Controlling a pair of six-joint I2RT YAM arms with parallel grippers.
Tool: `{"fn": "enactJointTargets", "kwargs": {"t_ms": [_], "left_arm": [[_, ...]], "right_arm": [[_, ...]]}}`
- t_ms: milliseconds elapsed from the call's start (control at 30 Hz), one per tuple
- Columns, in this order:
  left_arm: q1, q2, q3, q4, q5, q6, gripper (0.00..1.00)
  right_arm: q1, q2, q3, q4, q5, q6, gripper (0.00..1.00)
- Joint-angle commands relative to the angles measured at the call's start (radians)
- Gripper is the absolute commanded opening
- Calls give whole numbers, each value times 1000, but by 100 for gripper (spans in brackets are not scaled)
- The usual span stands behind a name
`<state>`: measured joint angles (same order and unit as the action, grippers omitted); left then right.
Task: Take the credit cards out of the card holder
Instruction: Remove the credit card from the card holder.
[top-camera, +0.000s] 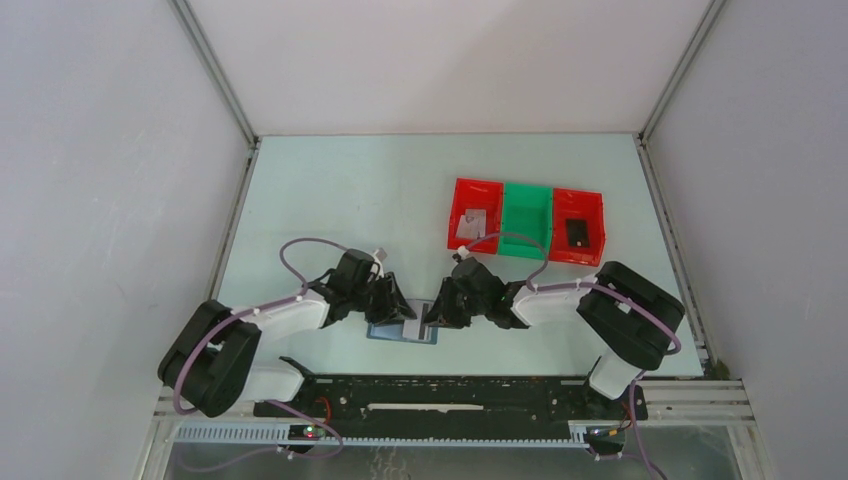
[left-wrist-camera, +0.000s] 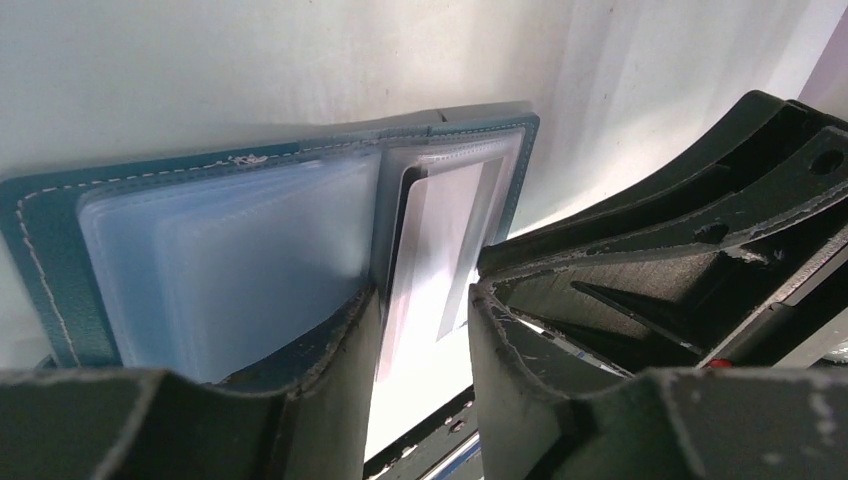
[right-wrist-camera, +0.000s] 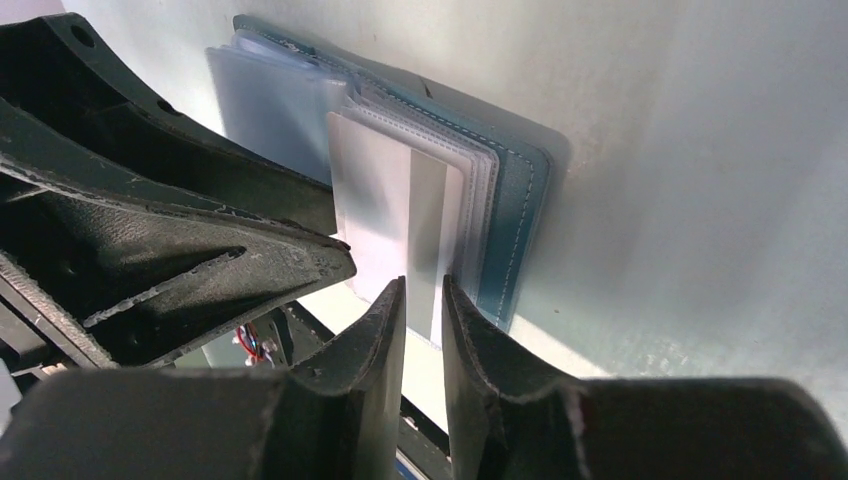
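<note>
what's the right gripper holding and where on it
The right gripper holds nothing yet, but is closing on the white striped card at its near edge; the card sits in the card holder.

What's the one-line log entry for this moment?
left gripper: open, pinning wallet | right gripper: nearly shut at white card edge, no grip yet | card in each red bin | green bin: empty

Card holder (left-wrist-camera: 60, 240) open flat on pale table (left-wrist-camera: 250, 60), clear sleeves fanned. White card with dark stripe (left-wrist-camera: 440, 240) sticking out of a sleeve. Left gripper (left-wrist-camera: 420, 340) fingers straddling that card, narrow gap. Right gripper (left-wrist-camera: 680, 250) close alongside.
</note>
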<state>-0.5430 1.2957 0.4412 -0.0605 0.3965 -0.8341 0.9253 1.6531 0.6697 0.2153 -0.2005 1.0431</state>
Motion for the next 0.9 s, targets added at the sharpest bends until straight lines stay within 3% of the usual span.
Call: {"fn": "enactJointTargets", "kwargs": {"t_ms": [0,400,700,867], "left_arm": [[-6,7,5,10,-16,33,44],[-5,-23,-12,-43,-78,78,39],[7,-56,-44,56,-2,30,13],[18,-65,-48,48,1,30,7]], "right_arm": [[10,25,25,22,-4,6,28],[2,49,27,35,-14,6,27],[-2,50,26,26,-13,0,27],[-6,54,26,15,-9,-3,26]]}}
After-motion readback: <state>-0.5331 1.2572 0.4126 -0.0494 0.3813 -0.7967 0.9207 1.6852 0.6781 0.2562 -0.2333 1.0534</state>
